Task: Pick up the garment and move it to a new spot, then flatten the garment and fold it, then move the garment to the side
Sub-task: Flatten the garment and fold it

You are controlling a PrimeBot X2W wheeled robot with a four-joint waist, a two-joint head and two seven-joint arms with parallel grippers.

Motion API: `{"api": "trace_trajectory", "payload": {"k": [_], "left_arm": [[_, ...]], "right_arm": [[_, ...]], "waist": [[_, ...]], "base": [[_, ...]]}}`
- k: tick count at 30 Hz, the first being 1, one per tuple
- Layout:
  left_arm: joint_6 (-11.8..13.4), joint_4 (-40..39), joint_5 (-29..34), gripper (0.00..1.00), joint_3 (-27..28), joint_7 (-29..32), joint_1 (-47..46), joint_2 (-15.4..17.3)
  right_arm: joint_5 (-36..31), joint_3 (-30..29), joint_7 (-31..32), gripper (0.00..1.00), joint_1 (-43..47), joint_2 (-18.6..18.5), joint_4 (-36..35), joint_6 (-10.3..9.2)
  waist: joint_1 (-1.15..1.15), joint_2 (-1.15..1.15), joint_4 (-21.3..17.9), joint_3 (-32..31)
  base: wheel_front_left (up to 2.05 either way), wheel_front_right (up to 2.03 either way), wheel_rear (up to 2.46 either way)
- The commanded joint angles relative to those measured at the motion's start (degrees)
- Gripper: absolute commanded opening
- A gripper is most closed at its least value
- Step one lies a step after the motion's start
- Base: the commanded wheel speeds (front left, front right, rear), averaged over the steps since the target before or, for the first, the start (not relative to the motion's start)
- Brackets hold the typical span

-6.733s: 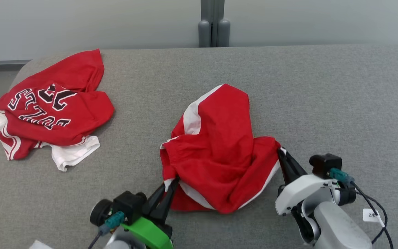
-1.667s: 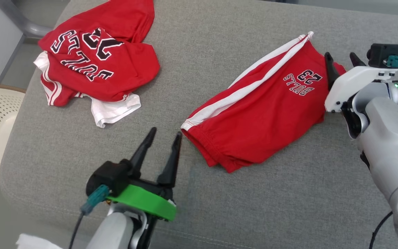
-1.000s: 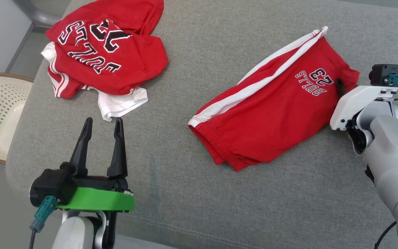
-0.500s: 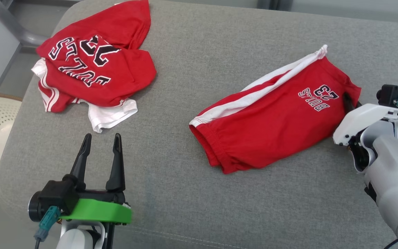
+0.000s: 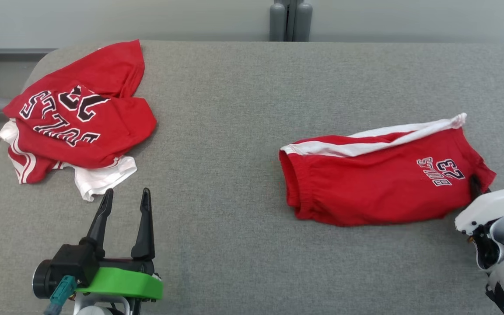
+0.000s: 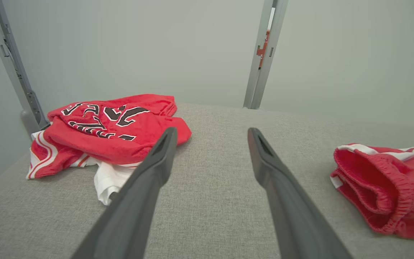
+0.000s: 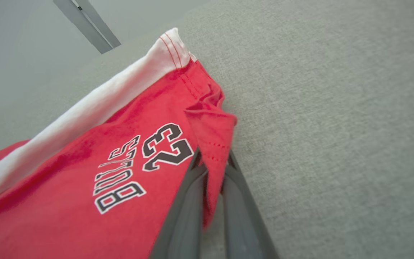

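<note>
Item one, the garment (image 5: pixel 379 183): red shorts lying flattened on the right half of the grey surface (image 5: pixel 234 131). The elastic waistband (image 5: pixel 289 183) points left and the leg hem points right. A white stripe (image 5: pixel 365 146) runs along the far edge, and the black-and-white "BULLS 23" print (image 5: pixel 441 171) sits close to the right end. Item two, my right gripper (image 7: pixel 212 158): it is at the garment's near right corner, with the fingers drawn together and a small fold of red hem pinched between them. The rest of the cloth lies on the surface. Item three, my left gripper (image 5: pixel 127 192): it is at the near left, well apart from the garment. Its fingers are spread wide with nothing between them, and they point toward the far side. It does not touch the surface. Item four, a crumpled red jersey (image 5: pixel 77 118) with large black lettering and white trim. It is heaped at the far left and lies just beyond my left fingertips without touching them. Item five, a grey post (image 5: pixel 290 19) standing behind the far edge, near the middle.
</note>
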Motion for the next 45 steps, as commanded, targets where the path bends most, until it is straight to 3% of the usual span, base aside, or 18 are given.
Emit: {"api": "trace_trajectory", "payload": {"k": [1, 11, 18, 31, 43, 44, 45], "left_arm": [[-0.3, -0.1, 0.5, 1.00, 0.0, 0.0, 0.9, 0.1], [-0.4, 0.6, 1.2, 1.00, 0.4, 0.0, 1.0, 0.1], [-0.6, 1.5, 1.3, 1.00, 0.1, 0.0, 2.1, 0.1], [-0.8, 1.0, 1.5, 1.00, -0.3, 0.0, 3.7, 0.1], [-0.3, 1.3, 0.2, 1.00, -1.8, 0.0, 4.1, 0.1], [-0.2, 1.3, 0.1, 1.00, -1.8, 0.0, 4.2, 0.1], [-0.2, 1.3, 0.1, 1.00, -1.9, 0.0, 4.3, 0.1]], "right_arm": [[1.2, -1.0, -0.4, 0.00, 1.9, -0.5, -0.1, -0.10], [0.0, -4.8, -0.6, 0.00, 2.8, 1.4, -5.1, -0.09], [-4.0, -4.7, -0.5, 0.00, 4.1, 5.7, -13.2, -0.09], [-8.7, 8.2, -0.5, 0.00, 6.8, 11.1, -26.3, -0.09], [-9.9, 18.4, -0.5, 0.00, 12.1, 11.1, -26.3, -0.09], [-9.6, 18.6, -0.5, 0.19, 12.2, 11.0, -26.2, -0.09], [-9.5, 18.6, -0.5, 0.44, 12.2, 10.9, -26.3, -0.09]], "waist": [[0.00, 0.00, -1.9, -1.7], [0.00, 0.00, -3.0, -2.5], [0.00, 0.00, -2.4, -5.3], [0.00, 0.00, -1.0, -7.2], [0.00, 0.00, 1.1, -7.3], [0.00, 0.00, 1.1, -7.2], [0.00, 0.00, 1.2, -7.2]], "base": [[0.00, 0.00, 0.00], [0.00, 0.00, 0.00], [0.00, 0.00, 0.00], [0.00, 0.00, 0.00], [0.00, 0.00, 0.00], [0.00, 0.00, 0.00], [0.00, 0.00, 0.00]]}}
